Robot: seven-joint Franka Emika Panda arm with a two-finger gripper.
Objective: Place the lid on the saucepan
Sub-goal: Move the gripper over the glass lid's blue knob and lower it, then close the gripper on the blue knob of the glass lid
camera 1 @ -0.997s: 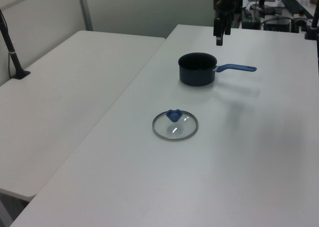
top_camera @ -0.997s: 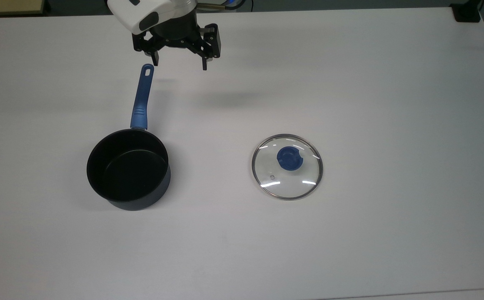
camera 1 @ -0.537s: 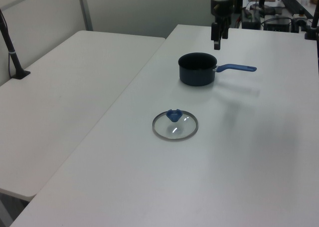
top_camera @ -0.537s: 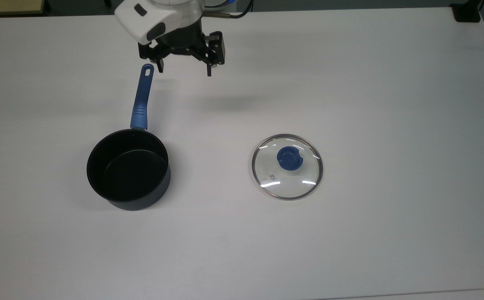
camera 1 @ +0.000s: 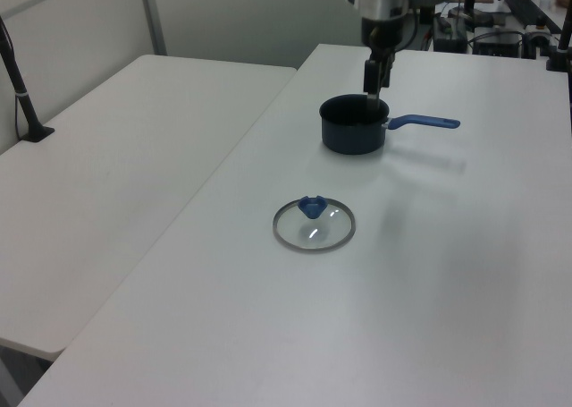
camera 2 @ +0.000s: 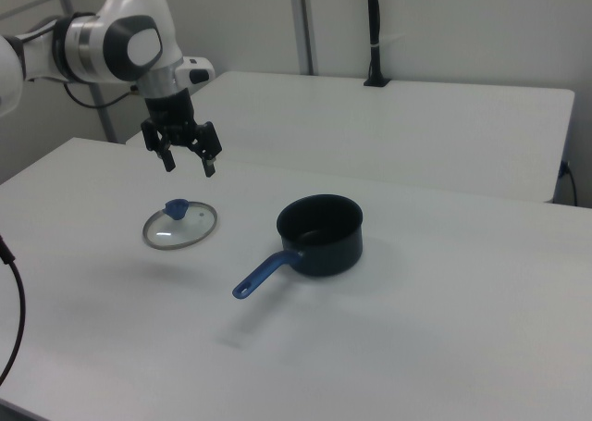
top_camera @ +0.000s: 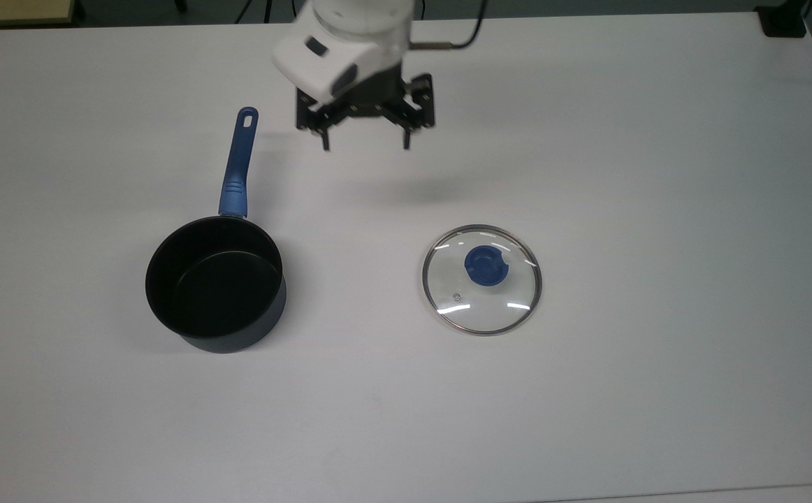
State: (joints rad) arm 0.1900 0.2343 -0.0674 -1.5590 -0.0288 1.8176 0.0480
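Note:
The glass lid [top_camera: 481, 279] with its blue knob lies flat on the white table [top_camera: 657, 209], at the top view's right of centre; it is also the lid [camera 1: 314, 224] and the lid [camera 2: 180, 223]. The dark saucepan [top_camera: 216, 283] stands at the top view's left, its blue handle pointing up the image; I also see the saucepan [camera 1: 355, 123] and the saucepan [camera 2: 320, 233]. My gripper [top_camera: 365, 144] hangs open in the air, above and to the top view's left of the lid, holding nothing. The gripper [camera 2: 189, 165] hovers above the lid in the right view.
A second white table [camera 1: 107, 156] adjoins at the left view's left, with a black post [camera 1: 22, 94] clamped on it. Cables and equipment [camera 1: 500, 22] sit at the far edge.
My gripper has travelled to the top view's right and slightly down, from beside the saucepan handle's tip towards the lid. Saucepan and lid have not moved.

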